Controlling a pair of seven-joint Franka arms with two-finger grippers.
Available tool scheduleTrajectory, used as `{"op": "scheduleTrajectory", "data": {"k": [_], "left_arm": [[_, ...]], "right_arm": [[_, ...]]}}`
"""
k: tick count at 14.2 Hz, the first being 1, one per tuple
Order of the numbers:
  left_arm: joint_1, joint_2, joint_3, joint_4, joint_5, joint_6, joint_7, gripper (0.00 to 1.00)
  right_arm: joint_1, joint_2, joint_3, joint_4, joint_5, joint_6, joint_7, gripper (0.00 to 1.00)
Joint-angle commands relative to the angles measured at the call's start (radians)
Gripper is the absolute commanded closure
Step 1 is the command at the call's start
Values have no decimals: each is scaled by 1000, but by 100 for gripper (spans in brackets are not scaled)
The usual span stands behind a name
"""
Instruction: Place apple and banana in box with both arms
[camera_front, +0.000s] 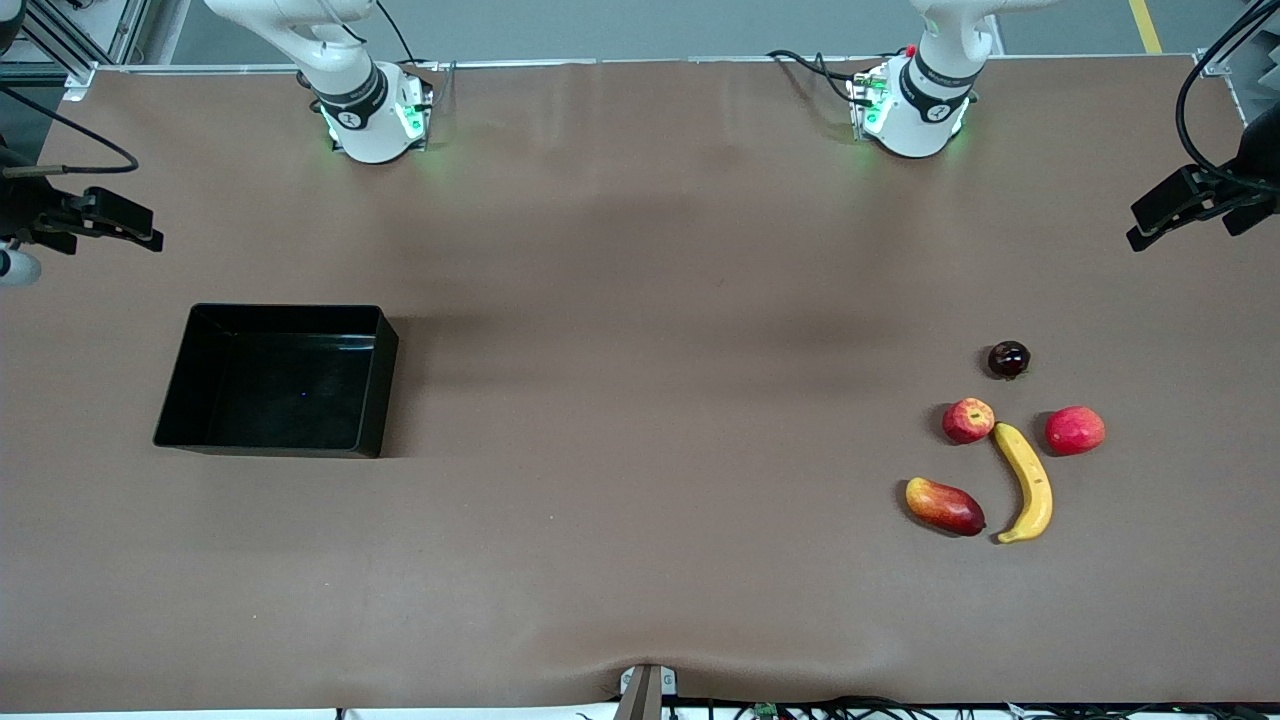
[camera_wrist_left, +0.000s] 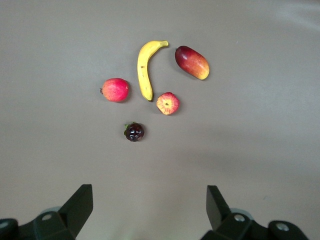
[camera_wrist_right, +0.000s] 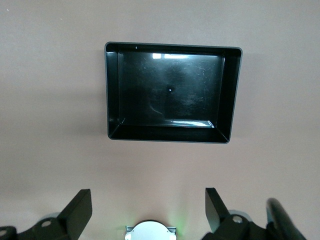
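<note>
Low in the front view's lower right, the banana lies beside the apple; the empty box sits mid-left. The wrist views reveal the left gripper and right gripper, both spread wide, empty.

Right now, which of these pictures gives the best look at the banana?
The left wrist view: the banana lies whole and large among the other fruit, its curve and dark tips plain. The front view shows it whole too, but smaller, beside the apple. The right wrist view shows only the box.
</note>
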Motion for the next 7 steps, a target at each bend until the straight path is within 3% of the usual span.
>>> {"op": "scheduleTrajectory", "data": {"k": [1, 7], "left_arm": [[7, -10, -4, 0, -13, -13, 9, 0], [10, -4, -4, 26, -13, -13, 3, 0]], "right_arm": [[-14, 3, 8, 25, 17, -8, 2, 0], [-17, 34, 6, 30, -3, -6, -4, 0]]}}
